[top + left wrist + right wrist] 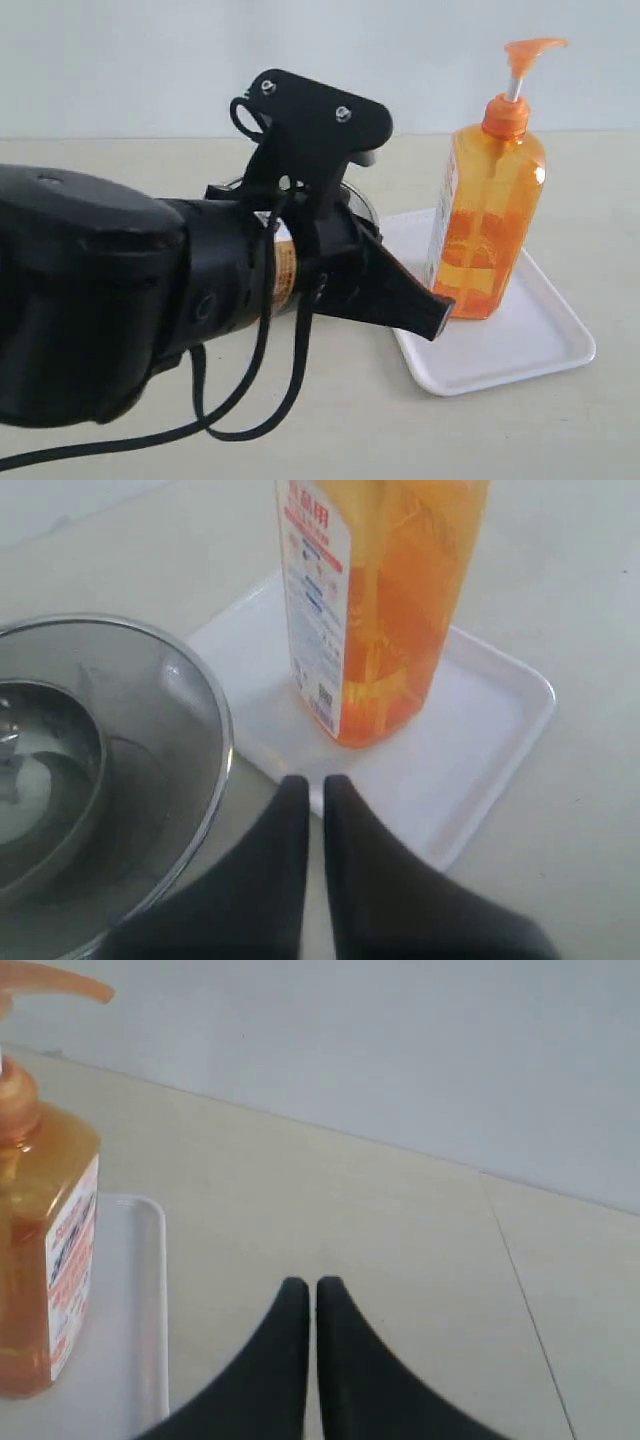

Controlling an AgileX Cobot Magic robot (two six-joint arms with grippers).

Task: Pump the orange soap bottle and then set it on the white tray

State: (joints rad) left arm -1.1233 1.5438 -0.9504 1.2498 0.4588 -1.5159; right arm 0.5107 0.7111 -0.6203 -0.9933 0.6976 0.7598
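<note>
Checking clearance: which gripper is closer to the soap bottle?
The left gripper, its shut tips well above tray height, just in front of the bottle; the right gripper is beside the tray, above the table.

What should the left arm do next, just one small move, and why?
Probably draw the left tool straight back: the soap bottle already stands upright on the white tray, and this tool, shut and empty like the right tool, sits close to it.

A robot test bench, of the lab kind, is indicated: a plain beige tabletop (pixel 600 170) is backed by a plain pale wall (pixel 120 60) across the top of the frame, and a black robot arm (pixel 90 290) with loose cables (pixel 296 370) is seen at lower left.
</note>
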